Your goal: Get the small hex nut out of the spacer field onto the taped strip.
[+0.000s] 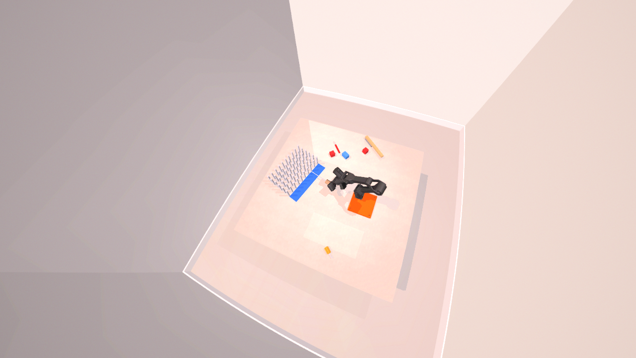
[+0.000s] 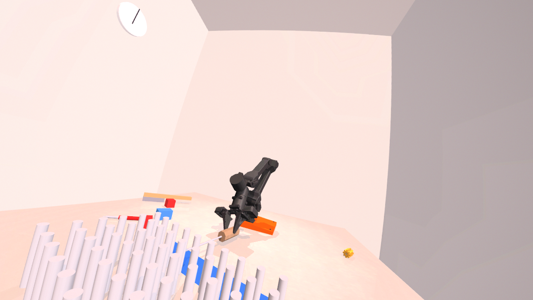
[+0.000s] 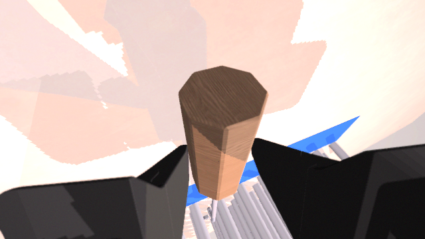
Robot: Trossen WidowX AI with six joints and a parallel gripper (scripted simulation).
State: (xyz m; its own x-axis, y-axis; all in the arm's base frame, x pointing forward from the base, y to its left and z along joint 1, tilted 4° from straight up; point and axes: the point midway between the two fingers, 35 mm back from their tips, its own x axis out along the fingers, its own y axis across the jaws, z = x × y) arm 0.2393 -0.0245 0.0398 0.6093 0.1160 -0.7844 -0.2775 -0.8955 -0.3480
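My gripper (image 1: 334,184) (image 2: 230,230) (image 3: 220,149) is shut on the wooden handle (image 2: 227,235) (image 3: 222,96) of a tool, low over the table. The tool's thin pale shaft (image 2: 205,243) (image 3: 214,208) points toward the spacers and, in the top view, crosses over the blue taped strip (image 1: 304,187) (image 2: 199,266) (image 3: 319,141). The shaft's tip is not clear; spacers hide it in the exterior view. The grey metal spacers (image 1: 288,173) (image 2: 101,276) (image 3: 252,202) stand upright in rows behind the strip. I cannot make out the hex nut.
A red-handled tool (image 1: 337,148) (image 2: 128,217), two red cubes (image 1: 332,153) (image 1: 364,150) and a blue block (image 1: 345,154) (image 2: 164,213) lie beyond the arm, near a long orange-tan bar (image 1: 375,148) (image 2: 167,196). A yellow gear-like piece (image 1: 327,250) (image 2: 347,253) lies on the opposite side.
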